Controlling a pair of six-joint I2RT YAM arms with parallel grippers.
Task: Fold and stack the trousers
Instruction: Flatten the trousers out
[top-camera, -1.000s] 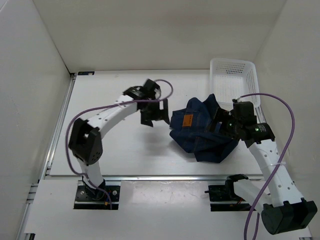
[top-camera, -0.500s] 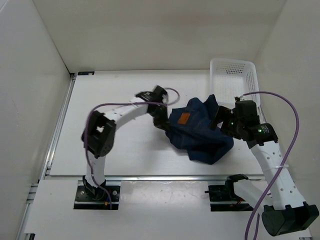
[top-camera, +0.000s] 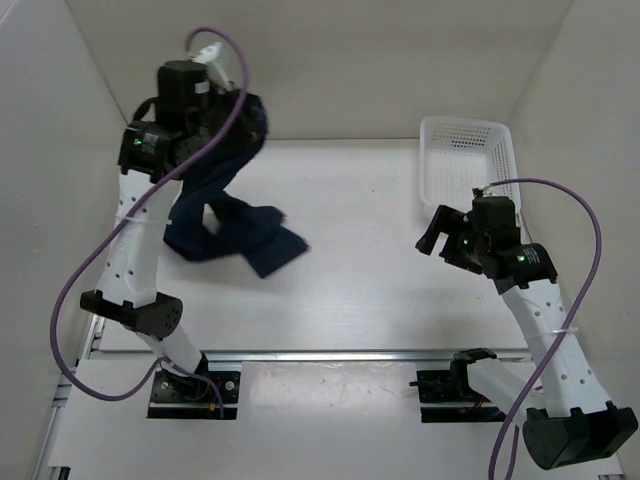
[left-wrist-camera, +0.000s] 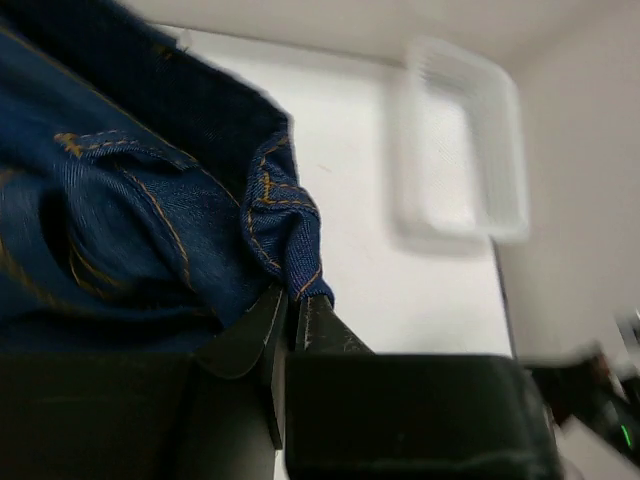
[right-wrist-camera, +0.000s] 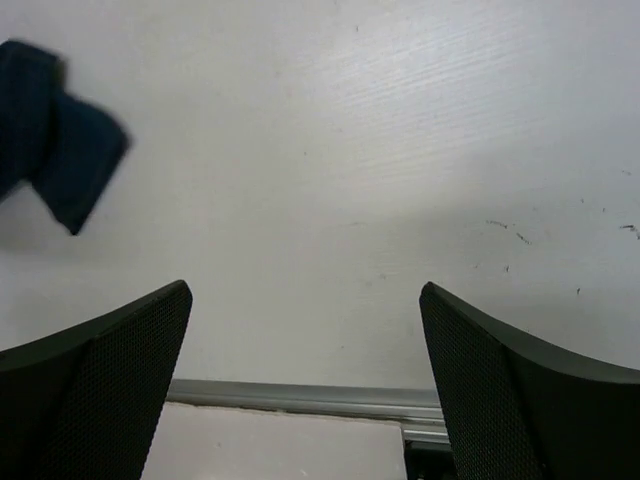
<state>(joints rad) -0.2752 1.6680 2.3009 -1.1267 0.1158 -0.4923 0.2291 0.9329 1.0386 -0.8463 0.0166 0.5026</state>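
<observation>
The dark navy denim trousers (top-camera: 225, 195) hang from my left gripper (top-camera: 235, 100), which is raised high at the back left. Their lower part trails in a crumpled heap on the table. In the left wrist view my left gripper (left-wrist-camera: 293, 303) is shut on a stitched edge of the trousers (left-wrist-camera: 140, 210). My right gripper (top-camera: 437, 232) hovers over the right side of the table, well away from the cloth. Its fingers stand wide apart with nothing between them in the right wrist view, where my right gripper (right-wrist-camera: 305, 300) looks down on bare table and a trailing end of the trousers (right-wrist-camera: 60, 150) lies far left.
A white mesh basket (top-camera: 468, 165) stands at the back right against the wall. White walls close in the table on three sides. A metal rail (top-camera: 330, 353) runs along the near edge.
My left gripper shut on the trousers at mid-table and swung them up and to the back left, dragging the cloth away from the right gripper. The right arm hardly moved.
</observation>
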